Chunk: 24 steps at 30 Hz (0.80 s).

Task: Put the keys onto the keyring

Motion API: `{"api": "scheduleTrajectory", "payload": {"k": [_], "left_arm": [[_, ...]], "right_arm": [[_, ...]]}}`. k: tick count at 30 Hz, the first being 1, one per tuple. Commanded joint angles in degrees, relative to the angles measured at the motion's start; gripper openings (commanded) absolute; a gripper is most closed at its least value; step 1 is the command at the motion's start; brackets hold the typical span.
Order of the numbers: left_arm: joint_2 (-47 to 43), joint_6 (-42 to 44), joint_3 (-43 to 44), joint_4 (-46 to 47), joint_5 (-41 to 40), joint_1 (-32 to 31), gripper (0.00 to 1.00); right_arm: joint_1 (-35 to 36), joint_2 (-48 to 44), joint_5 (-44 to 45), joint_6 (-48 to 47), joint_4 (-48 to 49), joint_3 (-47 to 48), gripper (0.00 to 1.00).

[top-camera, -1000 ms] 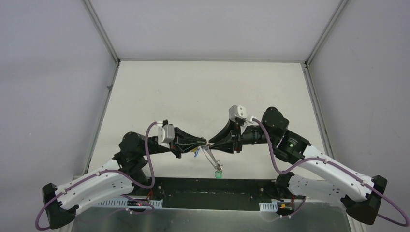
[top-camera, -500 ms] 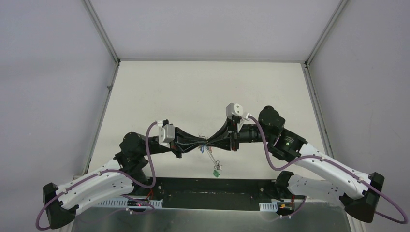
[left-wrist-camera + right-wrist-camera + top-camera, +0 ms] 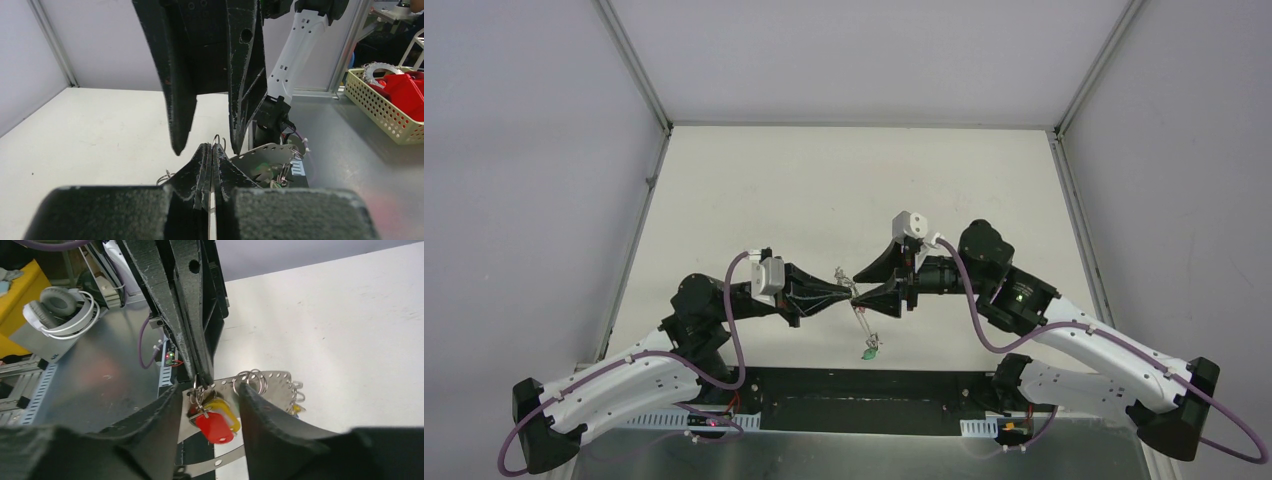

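My left gripper (image 3: pixel 850 291) is shut on the keyring (image 3: pixel 268 376), a thin perforated grey metal band, held above the table. A small wire ring (image 3: pixel 217 140) pokes out past the left fingertips (image 3: pixel 212 148). Keys with a red tag (image 3: pixel 216 426) and a yellow tag (image 3: pixel 228 412) hang from small rings right at those tips. A green tag (image 3: pixel 870 350) dangles at the band's low end. My right gripper (image 3: pixel 862 286) is open, its fingers (image 3: pixel 156 426) either side of the red and yellow tags without touching them. More small rings (image 3: pixel 251 379) hang along the band.
The pale table (image 3: pixel 844 190) stretches behind both grippers, bounded by grey walls and metal posts. A dark base plate (image 3: pixel 864 395) lies at the near edge. In the left wrist view a cream basket (image 3: pixel 371 104) with red parts stands off to the right.
The right gripper's jaws have opened and let go at the spot where both grippers meet. The left gripper stays shut, and the hanging band with the green tag has barely moved.
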Motion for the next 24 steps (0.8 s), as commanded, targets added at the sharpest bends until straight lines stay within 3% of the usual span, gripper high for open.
{"api": "scheduleTrajectory", "payload": {"k": [1, 3, 8, 10, 14, 17, 19, 24], "left_arm": [[-0.97, -0.23, 0.25, 5.30, 0.19, 0.14, 0.00], [-1.03, -0.17, 0.34, 5.16, 0.19, 0.14, 0.00], [-1.21, 0.15, 0.43, 5.00, -0.02, 0.12, 0.00], [-1.25, 0.14, 0.52, 4.83, -0.07, 0.17, 0.00], [-1.18, -0.06, 0.52, 4.46, 0.10, 0.13, 0.00], [-1.24, -0.26, 0.35, 4.41, 0.00, 0.19, 0.00], [-1.26, -0.31, 0.35, 4.37, -0.16, 0.15, 0.00], [-1.11, -0.48, 0.32, 4.37, -0.07, 0.17, 0.00]], "right_arm": [[0.29, -0.92, 0.86, -0.10, 1.09, -0.93, 0.50], [0.25, -0.84, 0.80, -0.05, 1.20, -1.06, 0.46], [0.19, -0.65, 0.62, 0.00, 1.25, -1.22, 0.16], [0.25, -0.72, 0.77, -0.10, 1.25, -1.24, 0.09], [0.18, -1.24, 1.19, 0.25, 2.03, -1.32, 0.09], [0.23, -1.45, 1.41, 0.65, 2.45, -1.20, 0.29], [0.18, -1.30, 0.95, 0.83, 2.48, -1.24, 0.31], [0.19, -0.76, 0.44, 1.23, 2.47, -1.16, 0.07]]}}
